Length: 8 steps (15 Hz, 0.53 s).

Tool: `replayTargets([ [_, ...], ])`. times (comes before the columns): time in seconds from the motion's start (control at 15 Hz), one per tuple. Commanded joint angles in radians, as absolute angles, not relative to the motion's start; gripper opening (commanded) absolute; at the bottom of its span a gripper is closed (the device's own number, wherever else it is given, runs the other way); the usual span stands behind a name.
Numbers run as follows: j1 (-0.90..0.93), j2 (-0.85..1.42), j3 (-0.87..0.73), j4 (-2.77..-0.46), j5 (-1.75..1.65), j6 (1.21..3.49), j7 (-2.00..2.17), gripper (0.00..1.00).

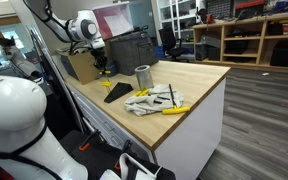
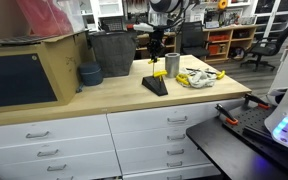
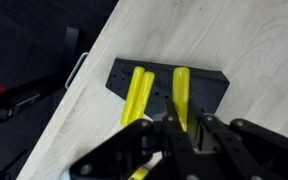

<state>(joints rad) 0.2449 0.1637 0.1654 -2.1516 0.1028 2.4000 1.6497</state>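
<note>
My gripper (image 3: 184, 130) is shut on a yellow-handled tool (image 3: 181, 92), which runs down between the fingers toward a black holder block (image 3: 209, 90) on the wooden counter. A second yellow-handled tool (image 3: 136, 95) stands in the block just beside it. In both exterior views the gripper (image 1: 102, 66) (image 2: 156, 46) hangs right above the black block (image 1: 119, 93) (image 2: 155, 85), with the yellow tool (image 2: 153, 66) upright under it. Whether the held tool's tip touches the block I cannot tell.
A metal cup (image 1: 142, 75) (image 2: 172, 65) stands near the block. Beside it is a crumpled whitish cloth with a few tools on it, a yellow one (image 1: 174, 110) at its edge. A black basket (image 2: 112, 52), blue bowl (image 2: 89, 74) and cardboard box (image 2: 29, 70) stand behind. The counter's edge (image 3: 79, 110) is close by.
</note>
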Motion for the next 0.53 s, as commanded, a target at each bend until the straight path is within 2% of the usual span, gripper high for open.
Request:
replayTargets([
  [0.0,0.245,0.111,0.176,-2.175,0.12,2.367,1.626,0.04],
  [0.47,0.245,0.102,0.206,-2.168,0.155,2.355,1.54,0.04],
])
